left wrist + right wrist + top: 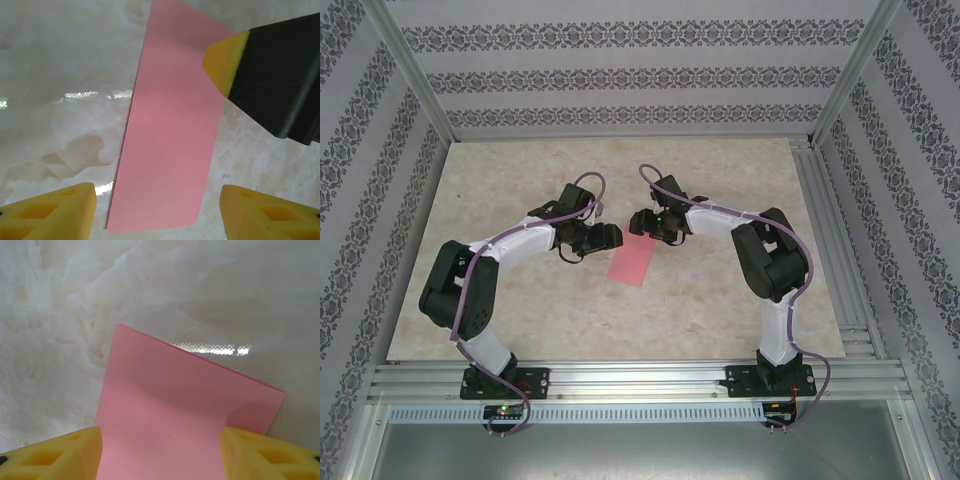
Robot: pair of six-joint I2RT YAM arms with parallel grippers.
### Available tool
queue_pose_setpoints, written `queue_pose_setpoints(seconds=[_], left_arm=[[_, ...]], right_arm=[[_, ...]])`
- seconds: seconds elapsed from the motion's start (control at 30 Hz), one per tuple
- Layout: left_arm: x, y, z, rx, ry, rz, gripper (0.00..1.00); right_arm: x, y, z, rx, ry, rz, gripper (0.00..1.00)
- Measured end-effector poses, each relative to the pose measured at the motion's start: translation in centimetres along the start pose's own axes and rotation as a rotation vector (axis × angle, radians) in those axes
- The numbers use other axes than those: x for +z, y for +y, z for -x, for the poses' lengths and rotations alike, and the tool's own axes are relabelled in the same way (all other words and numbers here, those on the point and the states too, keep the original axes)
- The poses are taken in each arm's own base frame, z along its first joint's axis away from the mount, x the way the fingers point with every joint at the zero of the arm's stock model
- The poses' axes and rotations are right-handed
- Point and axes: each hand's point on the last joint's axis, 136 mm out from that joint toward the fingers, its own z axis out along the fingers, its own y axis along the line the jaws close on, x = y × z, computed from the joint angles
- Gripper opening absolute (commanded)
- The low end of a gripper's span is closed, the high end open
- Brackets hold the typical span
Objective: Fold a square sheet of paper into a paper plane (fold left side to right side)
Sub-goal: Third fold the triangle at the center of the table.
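Yellow wedge fingertips (50,212), pink rectangular paper (170,140), glossy marbled table (60,60)

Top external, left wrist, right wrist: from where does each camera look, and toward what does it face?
Top external: above and behind the arms, looking down on the table; both arms whole, left gripper and right gripper beside the pink paper.
Left wrist: on the left arm, looking down at the paper; left fingertips at the bottom corners, one right finger top right.
Right wrist: on the right arm, looking down at the paper; right fingertips at the bottom corners.
Shared: both wrist views show the paper.
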Motion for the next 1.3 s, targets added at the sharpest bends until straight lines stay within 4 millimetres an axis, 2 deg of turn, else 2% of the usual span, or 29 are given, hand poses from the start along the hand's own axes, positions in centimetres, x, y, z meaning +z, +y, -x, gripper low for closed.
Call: queue_pose_setpoints(seconds=[0.4, 0.9, 1.07, 1.3], left_arm=[[2.7, 0.9, -1.0, -0.045, 0.075, -0.016, 0.71], [4.3, 0.9, -1.1, -0.066, 0.112, -0.039, 0.71], [4.3, 0.9, -1.0, -0.072, 0.116, -0.041, 0.69], [4.5, 1.1, -0.9, -0.101, 0.127, -0.050, 0.61]], right_arm=[[0.2, -0.4, -0.1, -0.027, 0.009, -0.009, 0.62], [0.2, -0.4, -0.1, -0.035, 0.011, -0.007, 0.62], [0.2, -0.4, -0.2, -0.035, 0.011, -0.007, 0.62], [0.2, -0.3, -0.2, -0.035, 0.012, -0.004, 0.62]])
